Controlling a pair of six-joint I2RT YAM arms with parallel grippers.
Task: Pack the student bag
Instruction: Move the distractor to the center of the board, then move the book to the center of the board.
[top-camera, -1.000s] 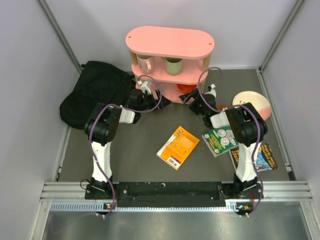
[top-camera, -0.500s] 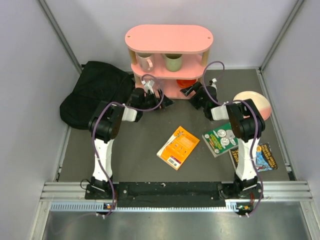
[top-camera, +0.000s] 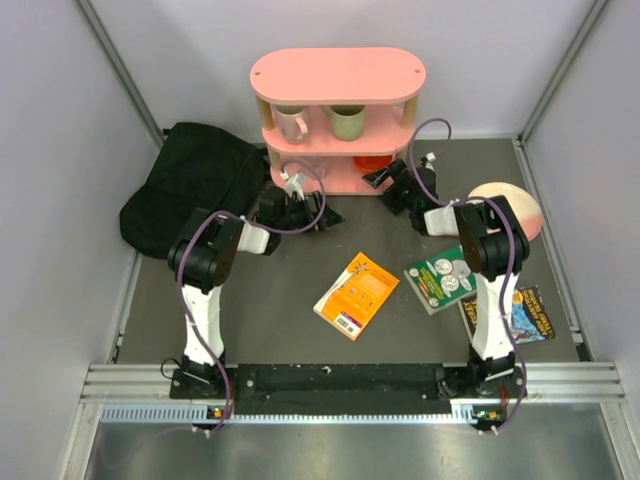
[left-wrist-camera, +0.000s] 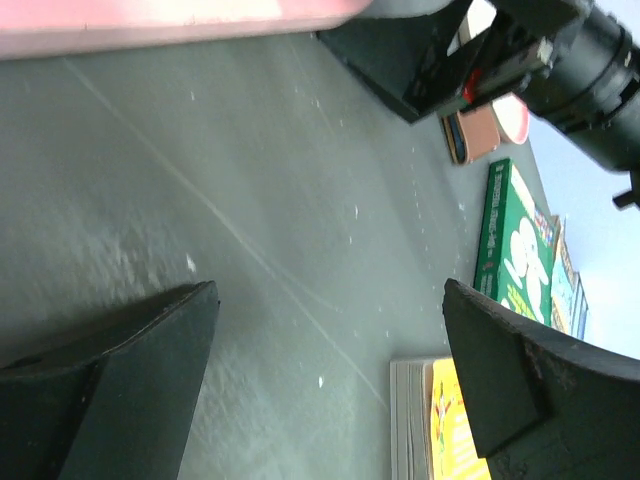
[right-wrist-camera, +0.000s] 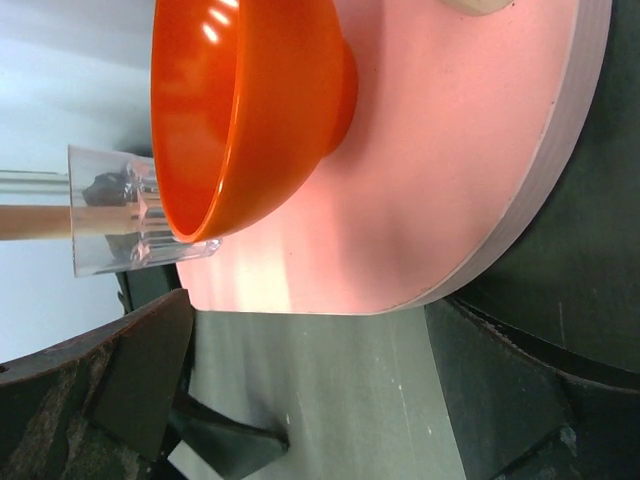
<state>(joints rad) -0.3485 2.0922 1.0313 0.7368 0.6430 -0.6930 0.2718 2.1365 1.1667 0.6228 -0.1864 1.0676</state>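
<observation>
1. Finds the pink three-tier oval shelf (top-camera: 337, 75) standing squarer than a second ago, no longer leaning toward the arms
2. Puts the left tool (top-camera: 322, 214) clear of the shelf foot now, drawn back over the bare grey tabletop (top-camera: 290, 300) toward the orange paperback book (top-camera: 357, 293)
3. Leaves the right tool (top-camera: 380, 178) close at the bottom tier, shifted a little toward the far side, facing the glossy orange bowl (right-wrist-camera: 240, 110)
4. Means little for the packing so far, by the look of it: keeps the large soft black fabric backpack (top-camera: 190, 185) slumped at the far left, just beside the shelf, with no sign of anything going in
5. Leaves the orange book, the green-covered book (top-camera: 440, 280), the dark picture book (top-camera: 520, 312) and the pink-and-cream plate (top-camera: 510, 205) out on the tabletop, well apart from the backpack
6. Shows the left tool spread to its widest, gripping nothing, fingers hanging over bare tabletop
7. Shows the right tool equally wide and empty, fingers either side of the shelf's rounded base edge, clear of the bowl; cannot tell whether grazing the shelf
</observation>
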